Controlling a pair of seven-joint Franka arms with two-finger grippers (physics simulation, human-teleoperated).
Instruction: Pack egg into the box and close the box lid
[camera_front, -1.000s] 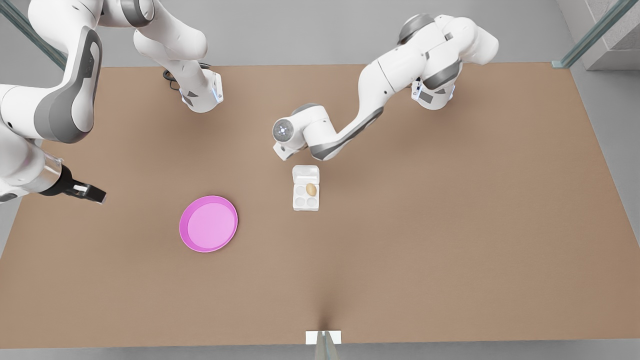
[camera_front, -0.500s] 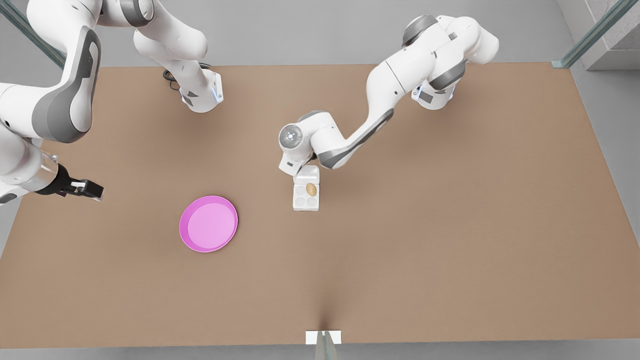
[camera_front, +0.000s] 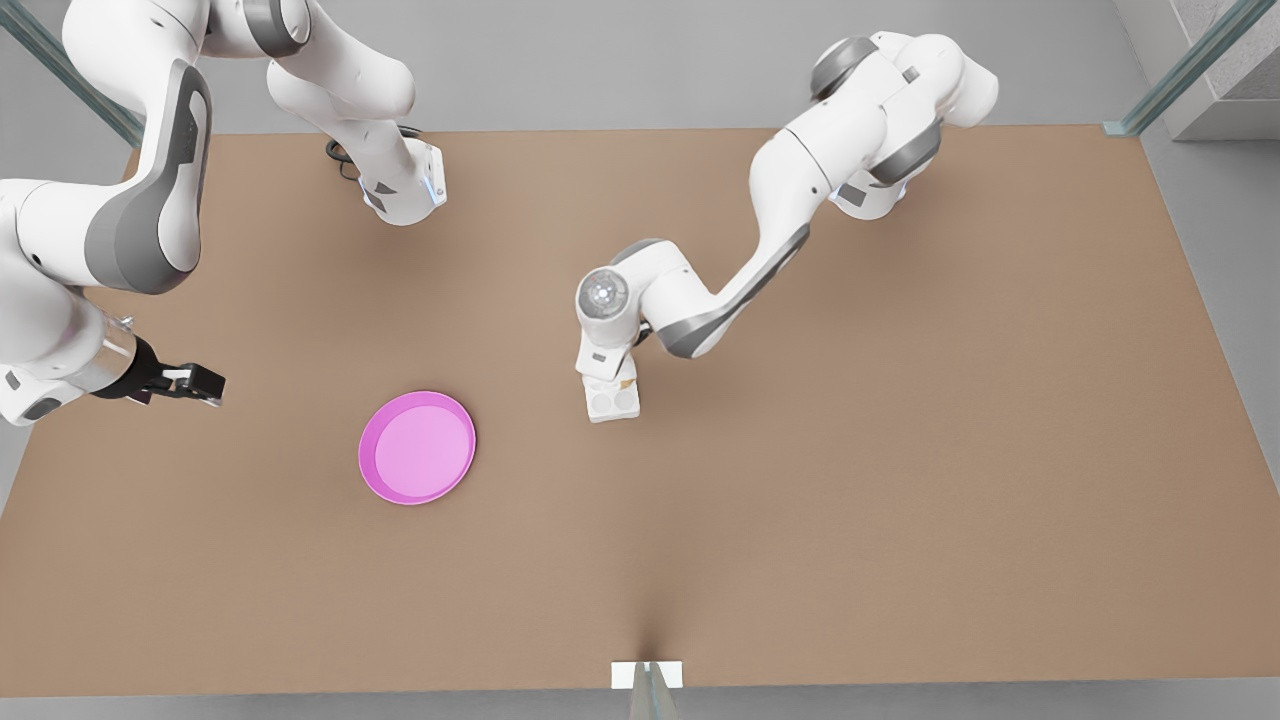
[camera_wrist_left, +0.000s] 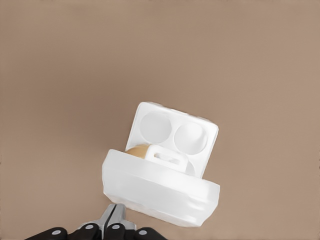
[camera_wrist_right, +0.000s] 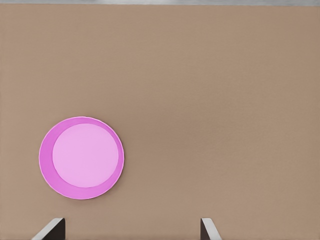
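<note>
The egg (camera_wrist_left: 137, 149) sits in a back cup of the box (camera_wrist_left: 172, 132), half hidden under the lid (camera_wrist_left: 160, 187), which is tilted partway over the cups. The left gripper (camera_wrist_left: 113, 220), fingers together, touches the lid's outer face. The right gripper (camera_wrist_right: 132, 230), fingers apart, hangs at the front view's left, near the pink plate (camera_front: 417, 447) on the table (camera_front: 900, 450).

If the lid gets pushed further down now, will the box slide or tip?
Probably slide rather than tip: the box looks light and sits flat and low on the smooth table. The lid looks thin, half-raised over the egg, so may flex under the left gripper.
</note>
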